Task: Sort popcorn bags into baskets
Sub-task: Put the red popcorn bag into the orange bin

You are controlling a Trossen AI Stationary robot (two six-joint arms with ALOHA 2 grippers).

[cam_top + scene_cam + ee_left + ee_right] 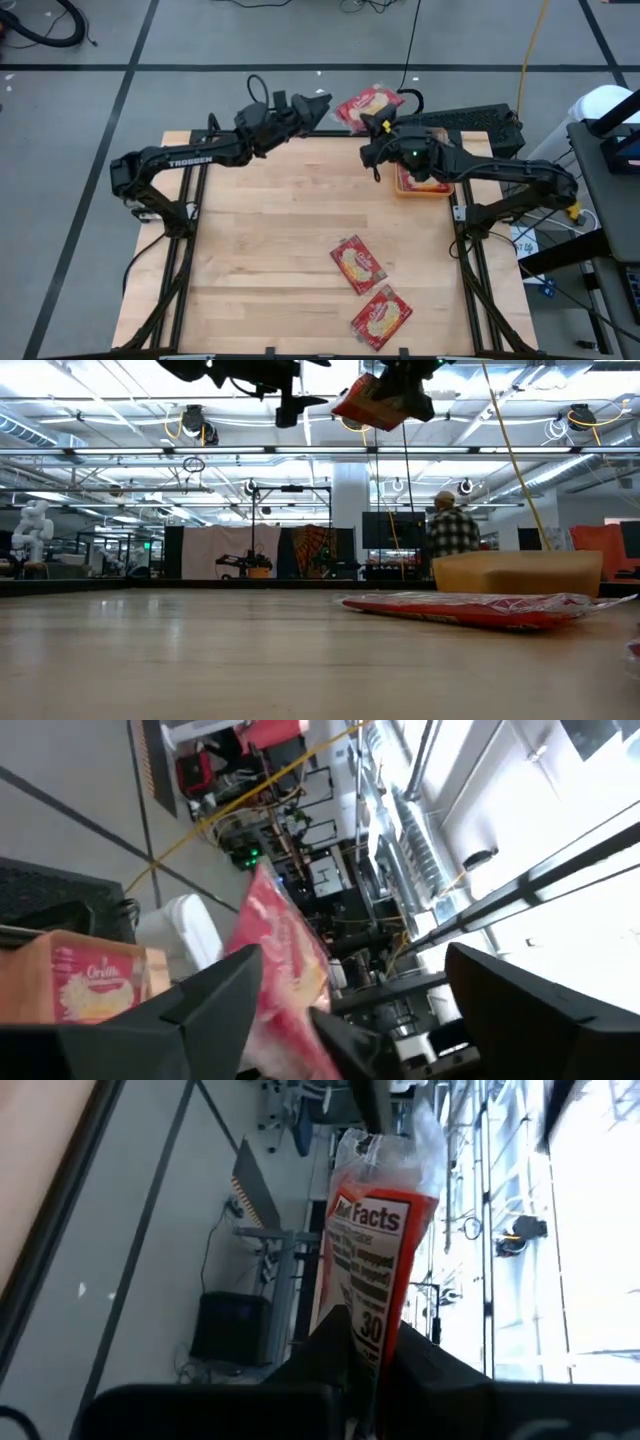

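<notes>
Near the top centre of the high view, the right gripper (372, 128) is pinched tight on the edge of a red popcorn bag (368, 106), which sticks out from its fingertips toward the upper edge of the frame, past the far edge of the table (260, 240). In the right wrist view the same bag (372, 1240) stands up from between the two dark fingers (330, 1342), its printed facts panel facing the camera.

The left gripper (318, 106) sits just left of that bag, its jaws spread wide. In the left wrist view the bag (282, 960) lies between the two fingers (215, 995), but whether either one touches it is hard to tell.

An orange basket (418, 186) sits at the right side of the table under the right arm, mostly hidden by it. Two more bags lie flat in the lower right part of the table, one (357, 264) just above the other (381, 316), close but apart. In the low view a bag (480, 607) lies flat in front of the basket (520, 572).
</notes>
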